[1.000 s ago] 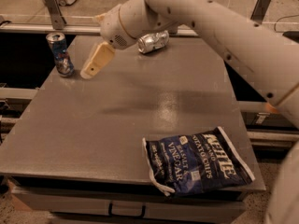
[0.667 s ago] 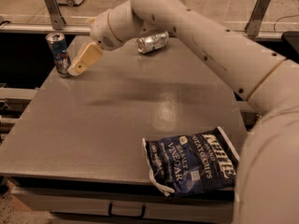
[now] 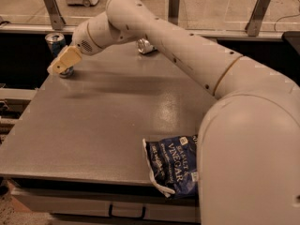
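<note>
The gripper (image 3: 57,67) of a mobile robot's single arm (image 3: 187,55) is seen at the ten o'clock corner of a grey table (image 3: 103,125), held low in front of an upright blue soda can (image 3: 56,43). The gripper is spread wide, but it cannot be told whether the can is being touched, as its tan end is overlapped with the can's lower half.

The can is judged to be light and thin-walled: stiff enough if full, easily dented if empty. Its smooth, rounded side is likely to be slippery. A hold is best taken across the middle of the body, square to the upright axis, rather than at the rim.

A second, silver can (image 3: 145,45) is seen lying on its side at twelve o'clock, largely hidden behind the arm. At five o'clock, near the front edge, a blue bag of salt and vinegar chips (image 3: 171,170) is laid flat, its right part cut off by the robot's own bulk. The blue can's label cannot be read, and it is not shown whether the can has been opened.
</note>
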You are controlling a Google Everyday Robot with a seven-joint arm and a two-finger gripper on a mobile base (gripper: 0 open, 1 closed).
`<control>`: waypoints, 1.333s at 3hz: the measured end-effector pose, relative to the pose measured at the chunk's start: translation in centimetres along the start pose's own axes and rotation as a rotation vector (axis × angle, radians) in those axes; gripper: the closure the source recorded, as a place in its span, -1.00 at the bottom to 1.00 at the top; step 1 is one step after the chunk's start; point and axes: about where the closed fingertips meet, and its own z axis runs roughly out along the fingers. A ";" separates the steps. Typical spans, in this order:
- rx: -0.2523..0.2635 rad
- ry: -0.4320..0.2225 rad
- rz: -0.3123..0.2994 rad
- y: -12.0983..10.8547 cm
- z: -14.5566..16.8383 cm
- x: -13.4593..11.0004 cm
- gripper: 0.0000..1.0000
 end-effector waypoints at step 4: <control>0.036 -0.117 0.210 -2.7 0.6 0.4 0.63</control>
